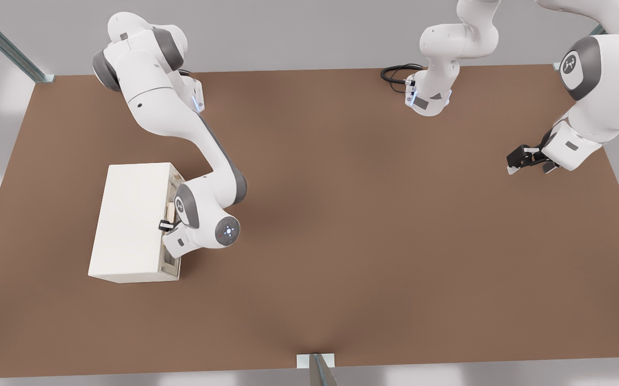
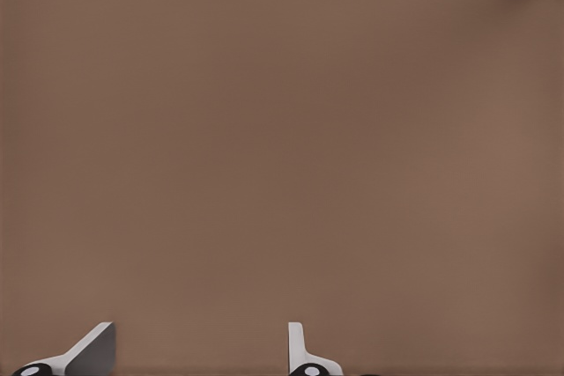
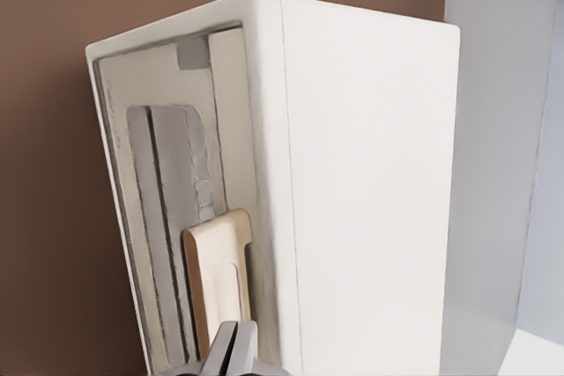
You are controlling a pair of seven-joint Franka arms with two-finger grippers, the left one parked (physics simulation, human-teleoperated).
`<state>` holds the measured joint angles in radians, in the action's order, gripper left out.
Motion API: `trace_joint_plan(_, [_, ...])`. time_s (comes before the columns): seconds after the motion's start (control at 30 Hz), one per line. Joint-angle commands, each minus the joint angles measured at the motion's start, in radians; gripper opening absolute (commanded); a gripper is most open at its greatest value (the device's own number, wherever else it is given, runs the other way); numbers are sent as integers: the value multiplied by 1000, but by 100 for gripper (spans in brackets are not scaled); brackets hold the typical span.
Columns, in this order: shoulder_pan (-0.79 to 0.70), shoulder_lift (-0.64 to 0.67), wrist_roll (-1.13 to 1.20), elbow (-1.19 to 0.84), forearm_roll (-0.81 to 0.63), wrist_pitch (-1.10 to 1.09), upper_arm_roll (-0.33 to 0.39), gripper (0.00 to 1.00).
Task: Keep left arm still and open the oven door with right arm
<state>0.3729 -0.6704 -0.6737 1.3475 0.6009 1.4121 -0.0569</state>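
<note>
Brown tabletop (image 1: 341,241) carries the oven (image 1: 127,222) (door (image 3: 167,217) shut), fingers (image 3: 231,351) pinched together at its handle (image 3: 216,275).

The oven (image 1: 127,222) sits on the table (image 1: 341,241) in the left half of the front view, its door (image 1: 172,225) on the side facing the frame's right. The right arm (image 1: 180,134) descends from the upper left, its gripper (image 1: 166,225) at the handle (image 3: 218,279) on the door's face

Brown table (image 1: 373,241), black cable (image 1: 395,72)
</note>
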Motion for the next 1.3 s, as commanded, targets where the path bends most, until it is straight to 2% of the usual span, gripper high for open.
trace_joint_plan(0.0, [0, -3, -87, 1, 0, 4, 0, 0])
trace_joint_plan(0.57, [-6, -23, -87, -1, -10, 7, -3, 0])
trace_joint_plan(0.63, [31, -23, -151, -5, -53, 2, -11, 0])
trace_joint_plan(0.73, [123, -48, -333, -76, -210, 8, -12, 0])
trace_joint_plan(0.77, [132, -48, -326, -105, -285, 44, -12, 32])
trace_joint_plan(0.8, [123, -41, -291, -131, -352, 77, -11, 100])
trace_joint_plan(0.9, [0, 9, 115, -212, -432, 41, -11, 100])
trace_joint_plan(0.97, [-68, 135, 399, -220, -434, -18, -8, 100])
trace_joint_plan(1.0, [-115, 257, 437, -153, -434, -18, -12, 100])
trace_joint_plan(1.03, [-205, 356, 519, -84, -496, -15, -46, 100])
trace_joint_plan(1.07, [-272, 431, 565, -34, -552, -9, -50, 100])
trace_joint_plan(1.1, [-313, 477, 568, -11, -549, -13, -50, 100])
trace_joint_plan(1.27, [-365, 453, 588, -76, -546, -50, -46, 100])
